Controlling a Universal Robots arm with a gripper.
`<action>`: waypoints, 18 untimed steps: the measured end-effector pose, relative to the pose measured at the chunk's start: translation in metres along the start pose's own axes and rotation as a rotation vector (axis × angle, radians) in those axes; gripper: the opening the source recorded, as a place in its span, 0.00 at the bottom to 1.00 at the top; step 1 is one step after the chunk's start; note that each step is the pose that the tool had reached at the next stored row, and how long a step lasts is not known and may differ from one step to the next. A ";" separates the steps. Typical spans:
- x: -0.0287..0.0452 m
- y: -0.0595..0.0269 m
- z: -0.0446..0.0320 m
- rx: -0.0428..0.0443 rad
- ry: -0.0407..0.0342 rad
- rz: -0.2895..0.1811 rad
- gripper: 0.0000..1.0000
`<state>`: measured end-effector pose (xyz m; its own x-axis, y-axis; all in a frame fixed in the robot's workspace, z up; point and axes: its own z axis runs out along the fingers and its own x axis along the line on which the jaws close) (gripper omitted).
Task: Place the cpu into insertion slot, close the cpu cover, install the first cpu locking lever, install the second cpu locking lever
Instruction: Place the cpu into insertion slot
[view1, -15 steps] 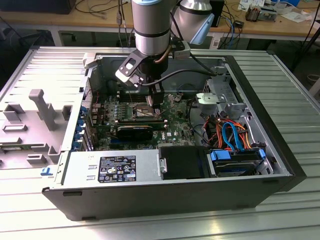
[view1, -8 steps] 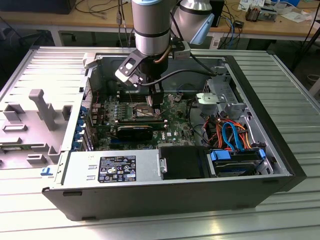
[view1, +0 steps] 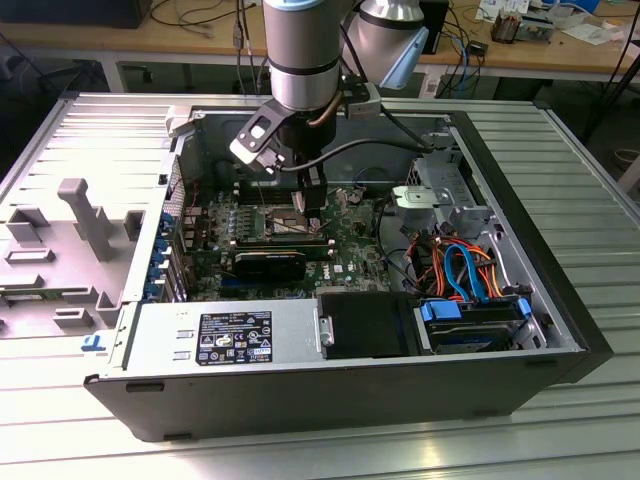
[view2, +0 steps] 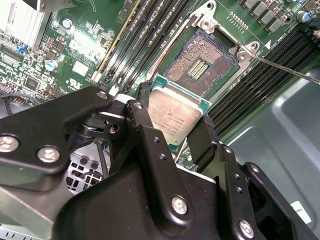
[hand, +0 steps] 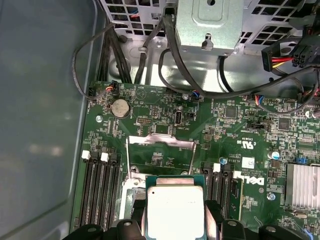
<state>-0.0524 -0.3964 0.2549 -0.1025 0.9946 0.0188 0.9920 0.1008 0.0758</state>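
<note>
Two black fingers (view2: 204, 137) of the gripper (view2: 172, 116) press on the chip (view2: 176, 119) from both sides, so the pincer is clamped on it. The chip has a grey metal top and a green edge. It hangs just above the green board (view2: 75, 55) and is not in the slot (view2: 200, 65). In the second wrist view the slot is just beside the chip and lies open, with many tiny gold dots showing inside a silver rim. Long black memory rails (view2: 142, 45) run close along both sides of the slot. A thin metal rod (view2: 287, 69) sticks out from one corner of it. In the first wrist view the cover (hand: 161, 142), a thin silver frame, is tipped up and open beyond the chip. Farther off on the board sit a round silver battery (hand: 119, 107) and a ribbed silver block (hand: 302, 185). Black cables (hand: 107, 57) hang by the far edge of the board, near a grey metal cage (hand: 207, 25). In the exterior view the arm (view1: 300, 50) reaches down into an open computer case (view1: 565, 300). Orange and blue wires (view1: 465, 265) lie toward the exterior view's right, and a grey power box (view1: 220, 335) sits along the case's near side.
</note>
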 end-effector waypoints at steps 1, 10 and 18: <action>0.0000 0.0000 0.0001 -0.0001 -0.0002 0.003 0.55; 0.0000 0.0000 0.0002 -0.0004 -0.0014 0.018 0.55; 0.0000 0.0000 0.0004 -0.0006 -0.0024 0.032 0.55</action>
<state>-0.0524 -0.3964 0.2544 -0.0710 0.9973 0.0188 0.9947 0.0693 0.0759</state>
